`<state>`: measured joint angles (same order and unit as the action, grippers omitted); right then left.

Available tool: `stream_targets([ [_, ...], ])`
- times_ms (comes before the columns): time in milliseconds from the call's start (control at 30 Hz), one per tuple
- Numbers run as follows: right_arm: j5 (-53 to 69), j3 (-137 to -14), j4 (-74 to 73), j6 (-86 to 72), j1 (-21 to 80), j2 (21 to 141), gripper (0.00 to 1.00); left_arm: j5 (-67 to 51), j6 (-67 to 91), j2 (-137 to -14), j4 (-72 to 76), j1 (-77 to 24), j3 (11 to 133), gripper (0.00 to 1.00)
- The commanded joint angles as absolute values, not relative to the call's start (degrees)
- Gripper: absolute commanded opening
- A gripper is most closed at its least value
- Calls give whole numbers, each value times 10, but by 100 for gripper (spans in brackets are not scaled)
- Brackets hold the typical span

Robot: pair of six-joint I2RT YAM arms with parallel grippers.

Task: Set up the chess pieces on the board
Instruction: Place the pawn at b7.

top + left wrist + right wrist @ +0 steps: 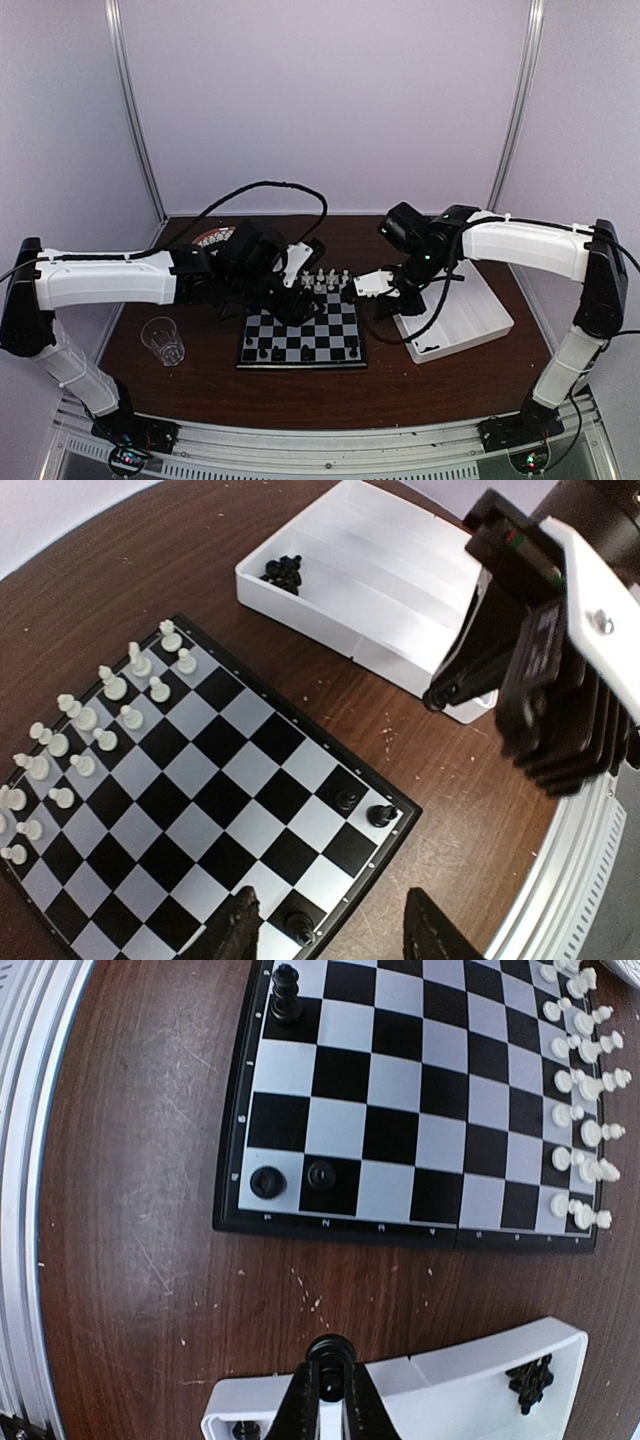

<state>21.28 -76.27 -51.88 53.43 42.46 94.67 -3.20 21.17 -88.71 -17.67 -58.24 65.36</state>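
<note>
right claw (330, 1368) is pressed together, pinching a small black piece (330, 1346) at its tips. it hangs over the near wall of the white tray (470, 1372), beside the board (400, 1140) but apart from it. left claw (330, 935) hangs spread and empty over the board's edge near three black pieces (345, 800). white pieces (115, 685) fill the far rows.

The board (420, 1110) fills the upper frame on the brown table (130, 1290). White pieces (580, 1110) line its right edge and three black pieces (267, 1182) stand on its left squares. At bottom centre, above the rim of the white tray (450, 1380), the right gripper (329, 1365) is pinched on what looks like a black pawn (330, 1345).
</note>
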Motion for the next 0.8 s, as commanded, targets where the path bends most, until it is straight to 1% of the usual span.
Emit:
stream_targets([
  [0, 181, -820, -506, 500, 469, 1010, 7, 40, 225, -836, -162, -584, 623, 50],
  [167, 181, -884, -501, 479, 498, 1079, 7, 67, 231, -794, -169, -583, 592, 50],
  [333, 179, -922, -509, 475, 514, 1132, 7, 90, 234, -757, -180, -582, 568, 50],
  [500, 172, -944, -521, 469, 523, 1163, 8, 103, 234, -734, -180, -581, 550, 50],
  [767, 172, -954, -525, 465, 529, 1189, 9, 102, 232, -739, -179, -581, 546, 50],
])
